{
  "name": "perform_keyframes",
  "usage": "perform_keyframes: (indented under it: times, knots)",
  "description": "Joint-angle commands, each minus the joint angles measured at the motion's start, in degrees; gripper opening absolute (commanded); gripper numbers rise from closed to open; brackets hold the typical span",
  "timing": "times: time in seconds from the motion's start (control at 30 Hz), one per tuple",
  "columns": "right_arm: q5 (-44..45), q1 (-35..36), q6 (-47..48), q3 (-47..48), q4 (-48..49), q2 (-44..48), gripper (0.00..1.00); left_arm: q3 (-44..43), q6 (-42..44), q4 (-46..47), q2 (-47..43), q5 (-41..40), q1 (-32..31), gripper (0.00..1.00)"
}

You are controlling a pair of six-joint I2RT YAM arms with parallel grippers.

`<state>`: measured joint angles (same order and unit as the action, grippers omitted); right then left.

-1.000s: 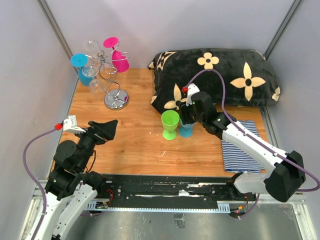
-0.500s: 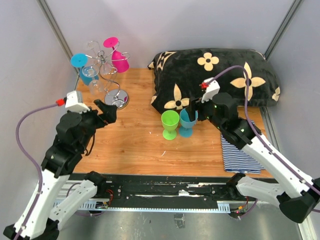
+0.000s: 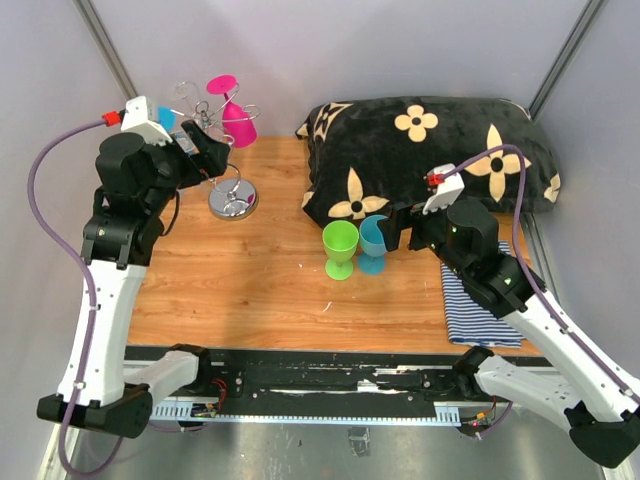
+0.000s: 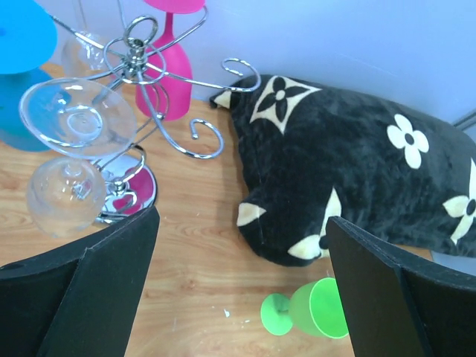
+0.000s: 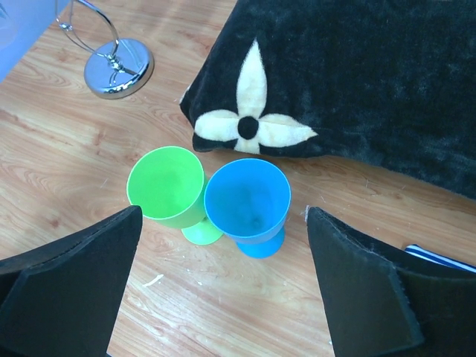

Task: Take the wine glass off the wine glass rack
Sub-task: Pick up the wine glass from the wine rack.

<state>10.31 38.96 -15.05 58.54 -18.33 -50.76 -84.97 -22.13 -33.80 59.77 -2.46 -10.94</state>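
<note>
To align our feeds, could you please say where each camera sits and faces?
Top external: above and behind, looking down on the wooden table; left arm and right arm show.
Left wrist: on that arm, looking past its black fingers at the thin silver wire rack, a hanging clear wine glass and the black flowered pillow.
Right wrist: on that arm, looking down between its black fingers at the green plastic goblet and blue plastic goblet.
Shared: both wrist views show the green goblet.

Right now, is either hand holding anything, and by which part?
Nothing held. Left hand open by the wine glass rack; right hand open, clear of the blue glass.
</note>
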Motion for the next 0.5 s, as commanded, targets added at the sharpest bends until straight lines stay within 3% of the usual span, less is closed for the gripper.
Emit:
perform_keyframes:
  times: [0.0,0.2,0.47]
  knots:
    - [-0.2,-0.6,-0.9,-0.5,-0.5,2.1,0.93,-0.7,-2.5,5.1,0.6,14.0,8.7,1.0]
    - [1.1,-0.7,-1.2,-1.6,-0.7,4.1,0.93,-2.7,-4.9,4.7,2.7,20.2,20.2,1.0]
    - [2.6,-0.6,-1.8,-2.1,-1.9,4.9,0.93,4.3,-9.6,9.5,0.9,16.8,23.6,0.93]
